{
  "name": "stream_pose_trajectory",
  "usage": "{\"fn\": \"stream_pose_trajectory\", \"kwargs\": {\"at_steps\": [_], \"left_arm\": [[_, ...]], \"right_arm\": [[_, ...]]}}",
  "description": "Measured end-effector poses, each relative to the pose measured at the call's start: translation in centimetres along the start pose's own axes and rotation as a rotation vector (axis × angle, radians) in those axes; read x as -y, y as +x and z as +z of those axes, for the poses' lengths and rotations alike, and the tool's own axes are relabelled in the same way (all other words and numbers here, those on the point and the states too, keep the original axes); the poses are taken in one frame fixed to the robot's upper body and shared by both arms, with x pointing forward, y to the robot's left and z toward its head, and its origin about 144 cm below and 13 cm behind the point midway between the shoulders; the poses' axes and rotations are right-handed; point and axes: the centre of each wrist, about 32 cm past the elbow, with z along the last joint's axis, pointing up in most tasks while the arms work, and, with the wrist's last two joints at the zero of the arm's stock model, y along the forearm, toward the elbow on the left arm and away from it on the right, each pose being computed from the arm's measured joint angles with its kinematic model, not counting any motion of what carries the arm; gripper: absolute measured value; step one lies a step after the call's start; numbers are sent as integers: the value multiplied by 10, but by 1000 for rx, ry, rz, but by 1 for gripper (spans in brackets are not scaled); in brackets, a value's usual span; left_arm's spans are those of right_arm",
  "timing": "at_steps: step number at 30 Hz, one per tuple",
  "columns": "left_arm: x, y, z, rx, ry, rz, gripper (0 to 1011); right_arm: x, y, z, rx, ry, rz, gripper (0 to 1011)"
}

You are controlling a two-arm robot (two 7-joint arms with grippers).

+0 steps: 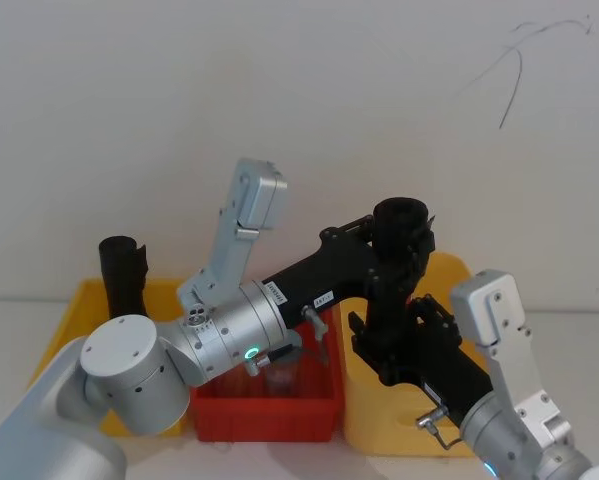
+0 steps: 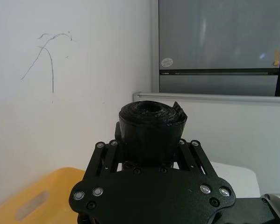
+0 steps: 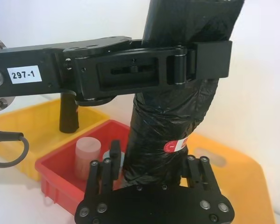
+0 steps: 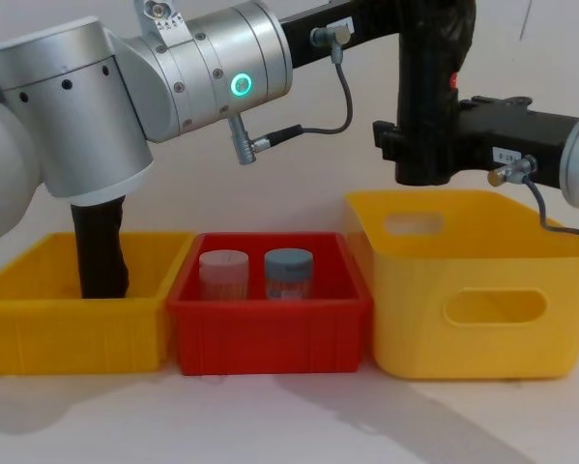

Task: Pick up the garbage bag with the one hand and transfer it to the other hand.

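While it hangs upright in mid-air, the garbage bag (image 3: 170, 116) sits over the left edge of the deep yellow bin (image 4: 482, 309), close to the red bin (image 4: 270, 333), with its lower end clear of both. It's a tight roll of black plastic: shiny, crinkled skin, cylinder shape, hollow core visible at the top in the left wrist view. A loose flap sticks up at the top rim. A small red-and-white sticker (image 3: 175, 146) sits low on the roll.

The left gripper (image 2: 149, 147), on the arm with the green ring (image 4: 240, 85), is clamped across the upper part of the roll and grasps it from both sides. It's black metal with bolted link plates and a white tag reading 297-1. The right gripper (image 3: 151, 175) sits around the roll's lower end, coming in from the right. It's still closing, loose around the roll and not yet pressing it.

The deep yellow bin is smooth plastic with rounded corners and oval handle slots. The red bin is shallow and holds two small jars, one pale-capped (image 4: 223, 274) and one blue-grey-capped (image 4: 288, 274). A low yellow tray (image 4: 67, 333) on the left holds a second black roll (image 4: 100, 256), standing up. All three containers are side by side on a white table, with a white wall behind.
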Motion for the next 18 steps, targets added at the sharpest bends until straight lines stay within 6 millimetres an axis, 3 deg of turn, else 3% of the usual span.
{"fn": "stream_pose_trajectory", "kwargs": {"at_steps": [5,12,18], "left_arm": [[0,0,0,0,0,0,486],[0,0,0,0,0,0,486],[0,0,0,0,0,-1,616]], "right_arm": [[-2,-1,1,4,-2,-1,587],[-4,-1,1,7,-3,-1,579],[-5,-2,1,8,-4,0,576]]}}
